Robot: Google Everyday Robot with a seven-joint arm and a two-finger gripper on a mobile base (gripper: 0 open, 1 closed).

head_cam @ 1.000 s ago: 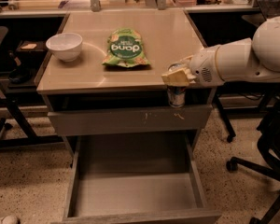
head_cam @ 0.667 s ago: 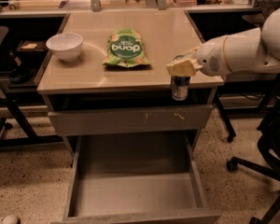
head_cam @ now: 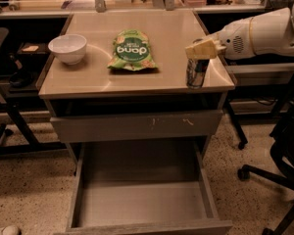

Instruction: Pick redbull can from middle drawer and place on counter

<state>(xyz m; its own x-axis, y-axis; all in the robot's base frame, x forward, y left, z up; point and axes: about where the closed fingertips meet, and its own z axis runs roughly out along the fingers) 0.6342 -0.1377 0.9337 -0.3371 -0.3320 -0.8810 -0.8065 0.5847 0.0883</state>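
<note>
The counter (head_cam: 161, 62), tan and glossy, fills the far half of the scene. Below it and nearer, the middle drawer (head_cam: 142, 202) stands pulled out, its grey floor bare. My white arm (head_cam: 264, 31) reaches in from the right. On the counter lie a green snack bag (head_cam: 131, 50), centre, and a white bowl (head_cam: 67, 48), left. The redbull can (head_cam: 196, 75) stands upright at the counter's near right corner, close to the edge; whether its base touches the surface I cannot tell. My gripper (head_cam: 202, 49) sits directly above it, clenched about its upper end. Step in hand: placing. The next move, as I judge it, calls for settling the can fully, releasing, then lifting straight up so it does not tip off the edge.
</note>
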